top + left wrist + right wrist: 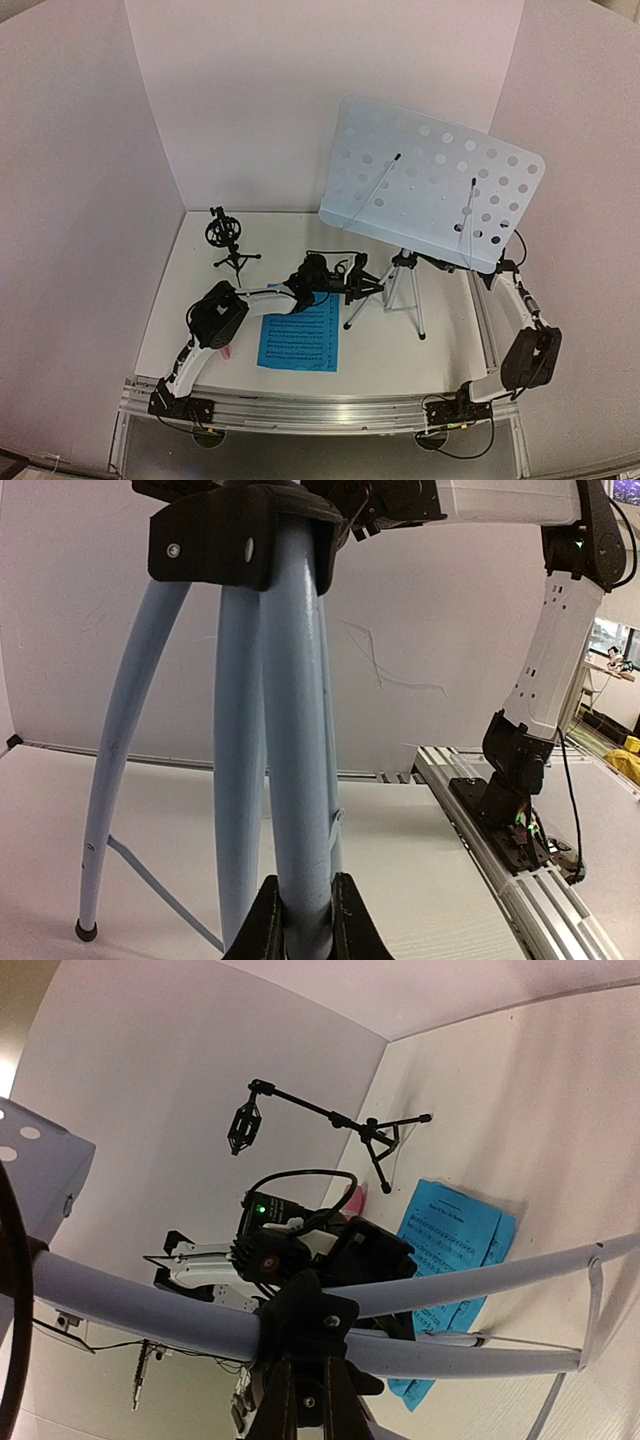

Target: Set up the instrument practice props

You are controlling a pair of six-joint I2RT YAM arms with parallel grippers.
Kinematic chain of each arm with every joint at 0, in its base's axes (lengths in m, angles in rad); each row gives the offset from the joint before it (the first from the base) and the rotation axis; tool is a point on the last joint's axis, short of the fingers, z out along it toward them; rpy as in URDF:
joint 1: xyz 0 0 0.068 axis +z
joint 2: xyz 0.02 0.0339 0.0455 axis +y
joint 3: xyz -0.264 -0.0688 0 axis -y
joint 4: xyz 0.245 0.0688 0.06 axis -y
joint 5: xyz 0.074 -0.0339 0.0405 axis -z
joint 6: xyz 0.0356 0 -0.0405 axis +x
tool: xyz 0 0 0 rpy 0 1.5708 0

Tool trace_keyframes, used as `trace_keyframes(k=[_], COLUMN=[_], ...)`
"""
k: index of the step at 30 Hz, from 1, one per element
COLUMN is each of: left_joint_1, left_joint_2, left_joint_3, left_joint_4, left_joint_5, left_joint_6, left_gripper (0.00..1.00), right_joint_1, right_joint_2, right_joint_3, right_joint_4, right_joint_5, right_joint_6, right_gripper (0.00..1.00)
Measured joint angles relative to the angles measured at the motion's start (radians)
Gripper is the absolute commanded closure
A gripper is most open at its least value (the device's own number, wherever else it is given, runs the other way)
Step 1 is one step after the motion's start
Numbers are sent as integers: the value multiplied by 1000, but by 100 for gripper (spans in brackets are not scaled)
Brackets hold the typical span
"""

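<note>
Clamping music stand (440, 185): left gripper (303, 920) leg (300, 730), right gripper (305, 1400) hub (310, 1325); sheet music (300, 340), mic mount (228, 240) near.

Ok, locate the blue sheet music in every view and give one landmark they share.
Top external: blue sheet music lies flat at lower centre, just below the left arm.
Left wrist: not in it.
Right wrist: right of centre, on the table beyond the pale legs.
Shared landmark: the music stand, whose tripod legs show in all three.
</note>
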Motion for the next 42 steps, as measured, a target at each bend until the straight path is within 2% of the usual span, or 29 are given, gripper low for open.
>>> trace_keyframes(k=[5,12,16,19,21,28,42], left_joint_1=[0,0,0,0,0,-1,-2], left_joint_2=[0,0,0,0,0,0,0], left_joint_3=[-1,-5,-5,-6,-6,-10,-12], left_joint_4=[3,11,10,9,10,11,17], left_joint_5=[8,6,-4,-18,-19,-33,-48], left_joint_6=[0,0,0,2,4,19,34], left_gripper=[100,100,100,100,100,100,100], right_joint_1=[0,-1,3,18,12,-30,-29], right_joint_2=[3,24,32,45,51,53,62], right_joint_3=[1,4,3,2,-2,-7,53], right_joint_4=[-5,-37,-69,-93,-102,-128,-134], right_joint_5=[-12,-16,-20,-37,-46,-83,-102], right_joint_6=[77,160,167,174,169,94,-48], right_gripper=[98,77,65,51,47,44,50])
